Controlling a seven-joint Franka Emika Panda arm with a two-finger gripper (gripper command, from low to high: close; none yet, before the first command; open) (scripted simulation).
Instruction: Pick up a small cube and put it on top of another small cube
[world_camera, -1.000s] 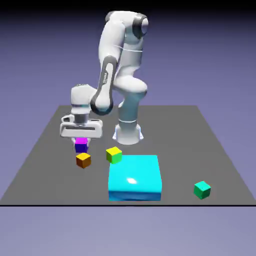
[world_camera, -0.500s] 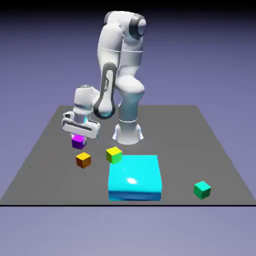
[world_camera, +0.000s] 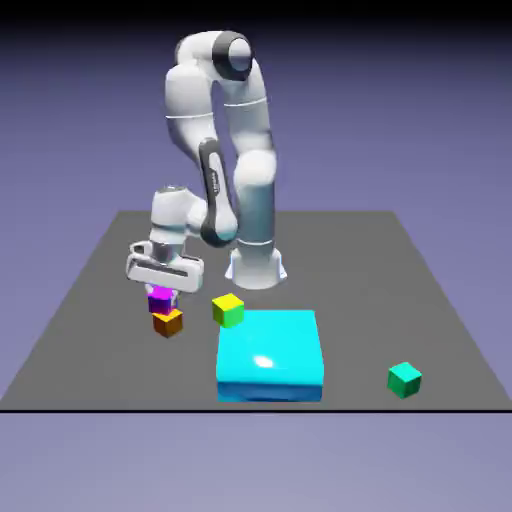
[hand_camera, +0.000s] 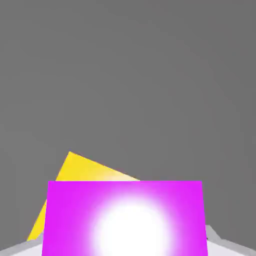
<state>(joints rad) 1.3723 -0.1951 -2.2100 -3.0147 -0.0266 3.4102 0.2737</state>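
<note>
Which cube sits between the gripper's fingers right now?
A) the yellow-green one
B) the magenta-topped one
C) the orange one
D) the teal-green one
B: the hand view shows the magenta-topped cube filling the space between the gripper's fingertips, with part of the orange cube showing past its edge.

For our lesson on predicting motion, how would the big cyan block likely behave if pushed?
The cyan block would probably slide rather than tip, being wide and low on the table. It seems unlikely to roll, given its broad flat top and boxy sides. Its crisp, unsagging shape suggests it would stay stiff.
</note>
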